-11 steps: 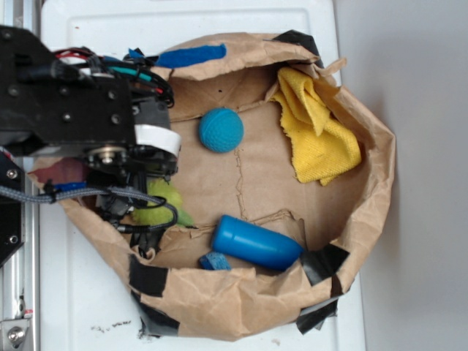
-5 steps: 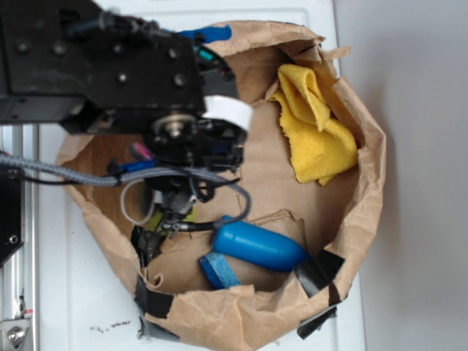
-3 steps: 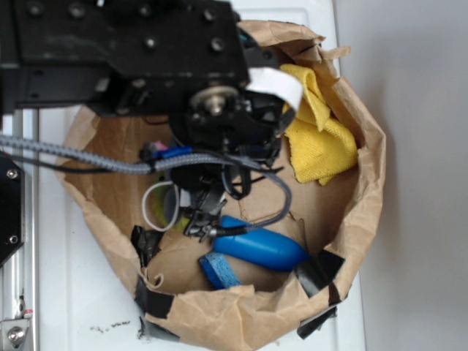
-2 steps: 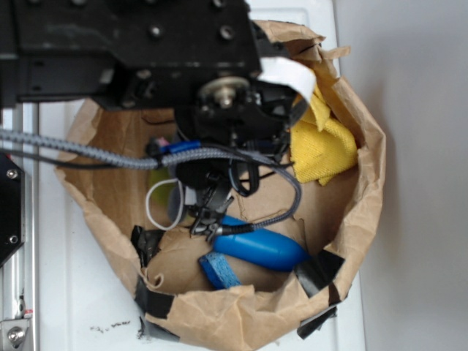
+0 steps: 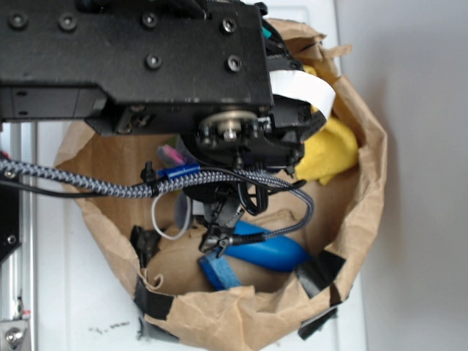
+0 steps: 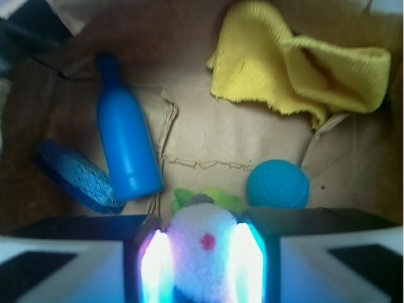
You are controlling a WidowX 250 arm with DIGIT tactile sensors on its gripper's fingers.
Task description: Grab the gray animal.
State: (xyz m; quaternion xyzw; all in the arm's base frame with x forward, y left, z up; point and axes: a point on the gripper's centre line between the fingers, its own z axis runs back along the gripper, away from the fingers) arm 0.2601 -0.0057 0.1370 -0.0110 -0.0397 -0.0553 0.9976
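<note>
Between my fingers (image 6: 201,252), closed snugly on its white face, the gray animal (image 6: 201,243) has been lifted clear of the paper bag's (image 5: 365,175) floor, so the grab looks done.

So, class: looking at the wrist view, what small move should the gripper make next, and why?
Probably lift straight up. The gripper appears shut on the gray animal, its white face squeezed between both fingers, and the blue ball and blue bottle lie nearby.

Exterior evenly bright; wrist view dim, soft-focused, with glaring glow beside the gripper (image 6: 201,252)
</note>
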